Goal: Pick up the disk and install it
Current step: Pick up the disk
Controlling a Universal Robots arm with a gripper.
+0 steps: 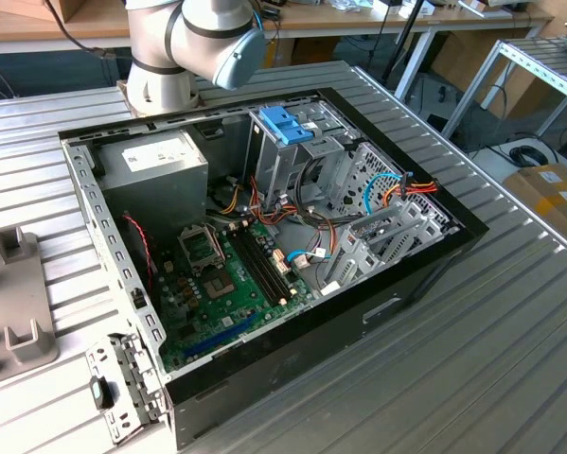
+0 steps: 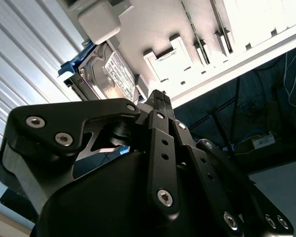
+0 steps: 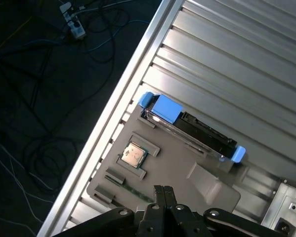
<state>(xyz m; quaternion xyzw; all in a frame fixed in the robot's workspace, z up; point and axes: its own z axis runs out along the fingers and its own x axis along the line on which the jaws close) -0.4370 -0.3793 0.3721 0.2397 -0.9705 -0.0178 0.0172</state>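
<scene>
Where the ribbed metal table (image 1: 510, 340) reaches the exterior view's left edge, part of a grey moulded holder (image 1: 8, 312) is seen. A small metal bracket (image 1: 122, 388) is laid flat near it, just beside the near corner of an open computer case (image 1: 425, 274).

The case is set in the middle of the table with its side panel off. Inside it, a grey power-supply box (image 1: 155, 165) is placed toward the far left. A green motherboard (image 1: 217, 284) is spread nearer the camera. Toward the exterior view's right, a metal drive cage (image 1: 283, 156) is topped by a blue handle (image 1: 285, 125), and red, orange and blue cables (image 1: 397, 189) are bundled past it. The robot arm (image 1: 184, 47) is mounted at the far side, behind the case.

In the first wrist view, the disk (image 3: 187, 126) is stood on its long edge in a slot of the grey holder, outside the case. Blue carrier tabs are seen at both of its ends. A square processor chip (image 3: 134, 154) is seated in a recess of the holder near it. In the second wrist view, the disk's white-labelled silver face is shown.

The hand (image 3: 162, 188) is held over the holder, clear of the disk. Its two black fingers are pressed together and nothing is pinched between them.
</scene>
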